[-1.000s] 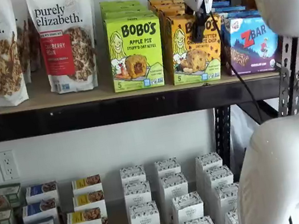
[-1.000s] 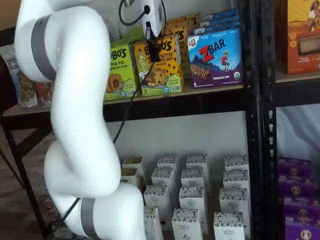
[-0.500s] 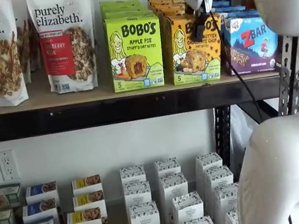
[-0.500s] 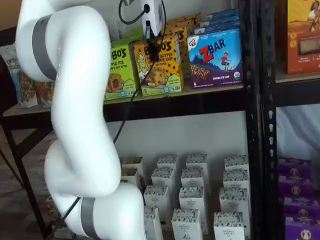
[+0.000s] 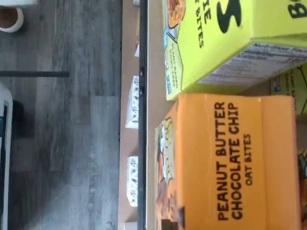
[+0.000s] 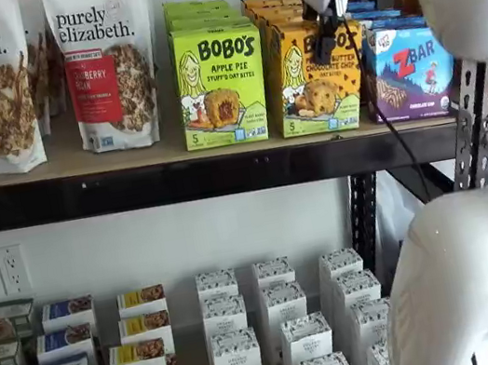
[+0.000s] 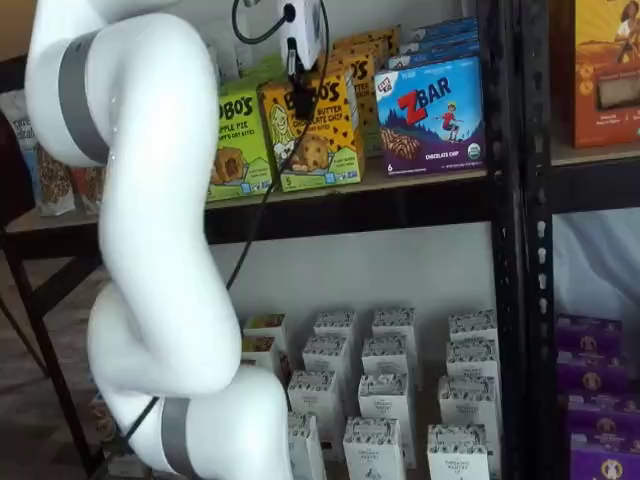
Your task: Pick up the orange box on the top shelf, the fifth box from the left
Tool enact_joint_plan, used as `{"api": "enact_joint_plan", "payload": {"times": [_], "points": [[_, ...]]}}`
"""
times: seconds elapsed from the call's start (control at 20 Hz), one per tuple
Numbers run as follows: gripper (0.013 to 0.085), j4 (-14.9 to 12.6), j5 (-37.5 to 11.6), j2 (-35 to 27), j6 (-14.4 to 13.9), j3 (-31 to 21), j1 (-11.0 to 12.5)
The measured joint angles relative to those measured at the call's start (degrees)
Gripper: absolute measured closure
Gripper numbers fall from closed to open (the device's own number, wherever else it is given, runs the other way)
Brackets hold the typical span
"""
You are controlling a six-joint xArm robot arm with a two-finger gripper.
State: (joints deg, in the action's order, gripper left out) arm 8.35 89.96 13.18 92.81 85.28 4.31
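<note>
**Gripper clamped on front orange carton**

Top shelf (image 6: 131,185) spans upper frame in both shelf views. Only the wrist view shows the orange box (image 6: 316,80) top panel lettering. Gripper (image 7: 299,93) fingers closed over its top edge, upper centre.

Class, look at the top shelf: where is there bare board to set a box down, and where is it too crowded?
Bare board on the top shelf lies along its front edge, before the granola bags, and between them and the green box. It is crowded from there on: the green box, orange box and ZBar box stand nearly touching.
</note>
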Motion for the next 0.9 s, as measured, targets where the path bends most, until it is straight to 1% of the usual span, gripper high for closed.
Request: {"api": "enact_joint_plan", "payload": {"times": [0.25, 0.4, 0.6, 0.9], "points": [[0.069, -1.05, 0.19, 0.98, -0.29, -0.5, -0.41], [0.069, -2.01, 2.71, 0.9, -0.61, 0.63, -0.76], [0.069, -2.29, 5.32, 1.24, -0.8, 1.38, -0.87], [0.069, -2.47, 6.76, 3.56, -0.98, 0.23, -0.98]]}}
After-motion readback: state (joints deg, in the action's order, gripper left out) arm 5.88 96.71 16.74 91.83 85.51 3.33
